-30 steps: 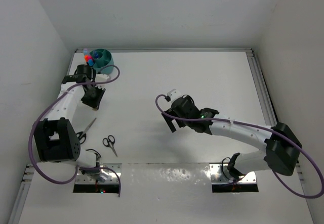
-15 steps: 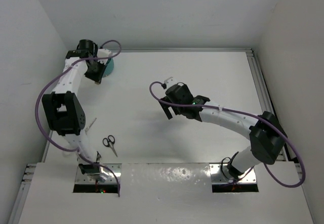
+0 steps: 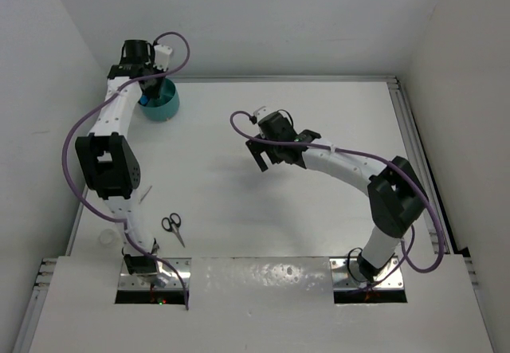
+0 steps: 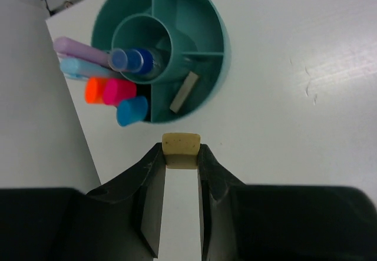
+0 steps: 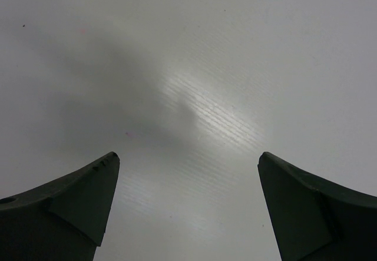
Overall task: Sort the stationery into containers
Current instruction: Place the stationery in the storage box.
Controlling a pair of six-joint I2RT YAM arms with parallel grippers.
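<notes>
the left claw [image 4: 181, 158] pinches a tan eraser [image 4: 181, 145] just short of the teal cup [image 4: 219, 49] in the desk [image 4: 306, 96] far left corner, seemingly to drop it in; right claw [image 5: 187, 169] gapes empty.

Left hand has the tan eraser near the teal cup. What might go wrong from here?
The tan eraser, pinched at the very tip of the left hand, looks short of the teal cup rim; released now, it may land on the table. Moving in low might knock the leaning markers.
</notes>
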